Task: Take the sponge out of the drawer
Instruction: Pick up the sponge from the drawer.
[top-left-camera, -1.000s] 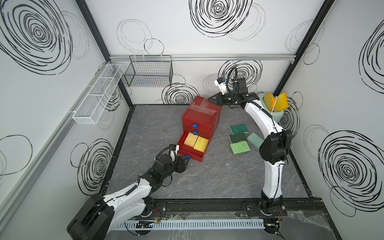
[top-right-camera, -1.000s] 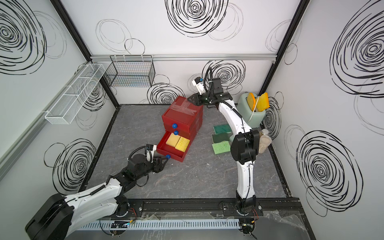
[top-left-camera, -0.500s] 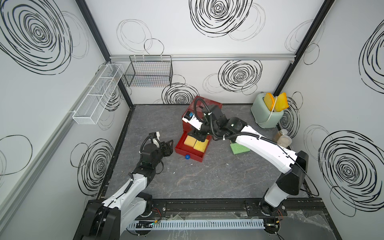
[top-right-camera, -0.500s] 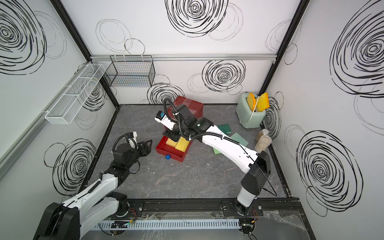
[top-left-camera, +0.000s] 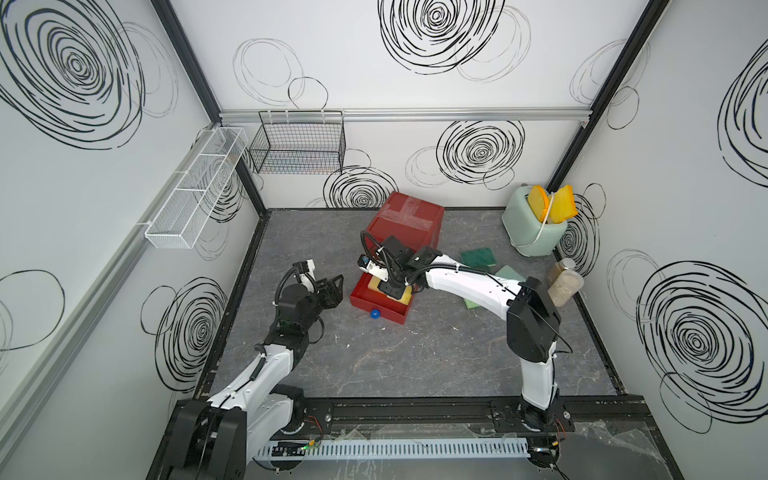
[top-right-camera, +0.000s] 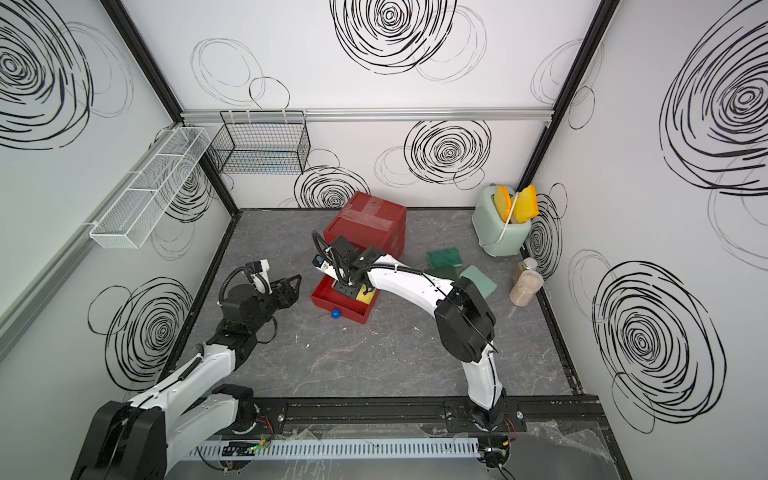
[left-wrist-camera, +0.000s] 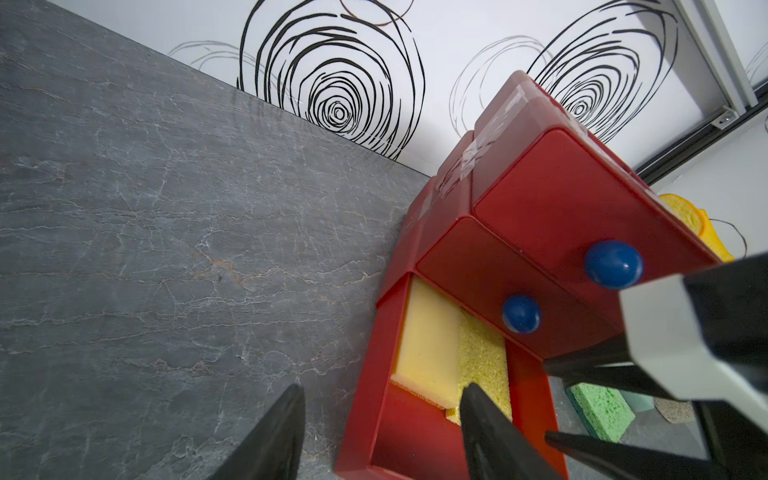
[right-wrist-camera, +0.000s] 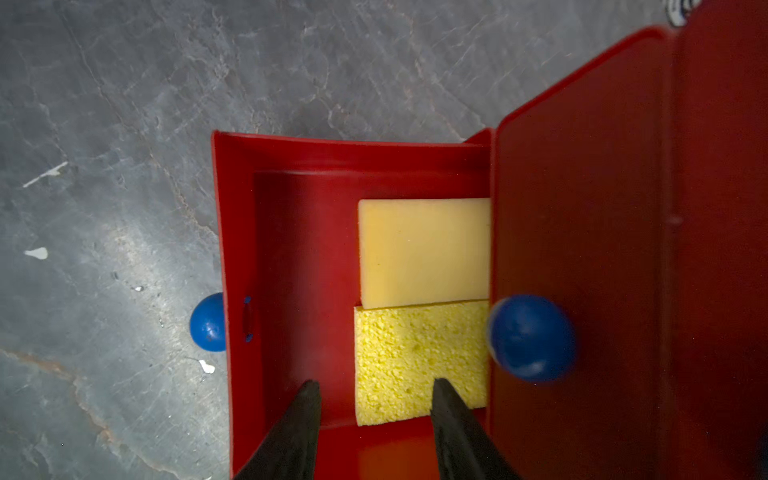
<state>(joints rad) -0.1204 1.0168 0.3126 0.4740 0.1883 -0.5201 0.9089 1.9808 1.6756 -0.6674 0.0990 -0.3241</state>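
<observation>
A: Right arm pose?
B: Stretched across; right hand (right-wrist-camera: 376, 384) is pointed down into the open drawer (right-wrist-camera: 291, 249), spread above the sponge (right-wrist-camera: 415, 357) lying inside, nothing pinched.
A: Left?
B: Left hand (left-wrist-camera: 383, 386) is held beside the drawer, spread, empty.

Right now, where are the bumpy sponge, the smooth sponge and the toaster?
bumpy sponge (right-wrist-camera: 415, 349), right wrist view, top face
smooth sponge (right-wrist-camera: 424, 253), right wrist view, top face
toaster (top-left-camera: 527, 239), a top view, side wall

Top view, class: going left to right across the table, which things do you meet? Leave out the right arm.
left fingers → drawer → dark green sponge → toaster
</observation>
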